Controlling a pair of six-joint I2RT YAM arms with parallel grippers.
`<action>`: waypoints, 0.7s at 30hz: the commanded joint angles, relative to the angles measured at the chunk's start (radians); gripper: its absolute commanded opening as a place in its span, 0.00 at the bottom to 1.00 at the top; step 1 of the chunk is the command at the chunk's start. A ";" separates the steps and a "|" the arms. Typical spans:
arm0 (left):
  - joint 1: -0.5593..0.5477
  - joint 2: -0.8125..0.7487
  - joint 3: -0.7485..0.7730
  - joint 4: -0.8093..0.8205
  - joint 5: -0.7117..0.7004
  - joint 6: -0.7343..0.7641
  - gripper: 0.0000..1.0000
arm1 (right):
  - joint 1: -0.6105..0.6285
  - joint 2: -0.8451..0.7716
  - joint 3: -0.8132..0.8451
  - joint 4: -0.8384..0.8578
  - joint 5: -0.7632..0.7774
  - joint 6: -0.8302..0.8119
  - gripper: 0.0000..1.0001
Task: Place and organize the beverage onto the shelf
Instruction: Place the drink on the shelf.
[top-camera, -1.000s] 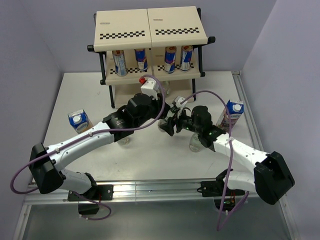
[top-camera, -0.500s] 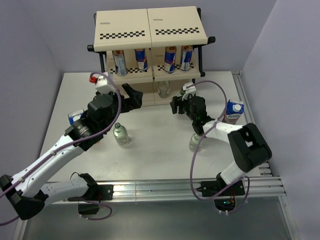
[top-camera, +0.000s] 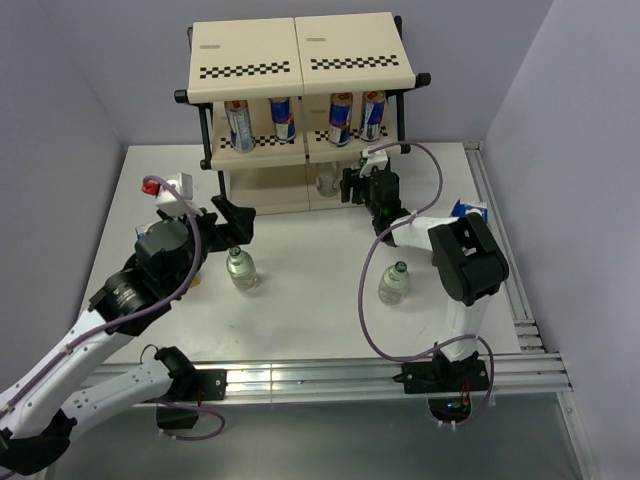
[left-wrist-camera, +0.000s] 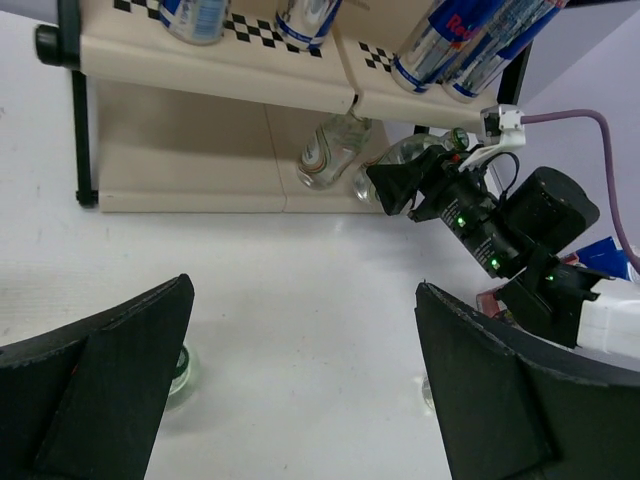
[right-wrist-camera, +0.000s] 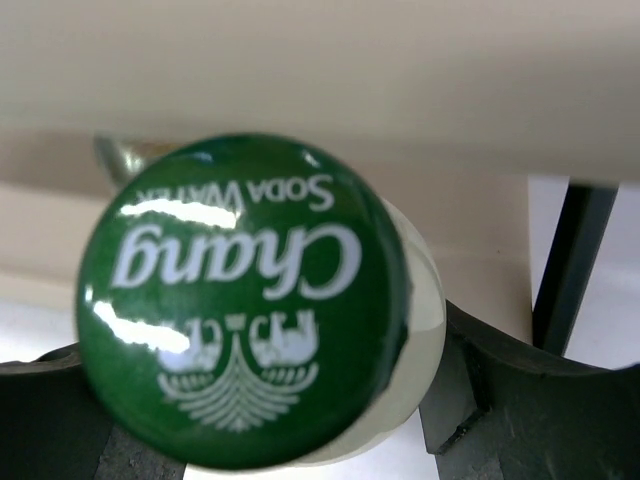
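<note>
The shelf (top-camera: 300, 60) stands at the back with several silver-blue-red cans (top-camera: 283, 118) on its middle tier. One clear bottle (top-camera: 325, 182) stands on the bottom tier. My right gripper (top-camera: 353, 187) is shut on a green-capped bottle (right-wrist-camera: 245, 300) just right of it, at the bottom tier's front edge. That cap fills the right wrist view under the cream tier. My left gripper (top-camera: 238, 222) hangs open and holds nothing, left of the shelf's base. Its fingers (left-wrist-camera: 110, 370) frame bare table. Two more bottles (top-camera: 240, 270) (top-camera: 395, 284) stand on the table.
A carton's blue top (top-camera: 470, 210) shows behind the right arm near the table's right edge. The shelf's black tube leg (left-wrist-camera: 80, 120) stands at the left of the bottom tier. Both arms' purple cables loop over the table.
My left gripper opened and drew back left and up. My right gripper carried its bottle forward to the bottom tier.
</note>
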 joint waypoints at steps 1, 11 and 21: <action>0.005 -0.054 -0.007 -0.029 -0.039 0.037 0.99 | -0.007 -0.012 0.105 0.139 0.043 0.020 0.00; 0.005 -0.098 0.004 -0.046 -0.044 0.065 0.99 | -0.018 0.062 0.165 0.066 0.069 0.037 0.00; 0.005 -0.095 -0.001 -0.031 -0.033 0.071 1.00 | -0.024 0.045 0.142 0.050 0.095 0.046 0.00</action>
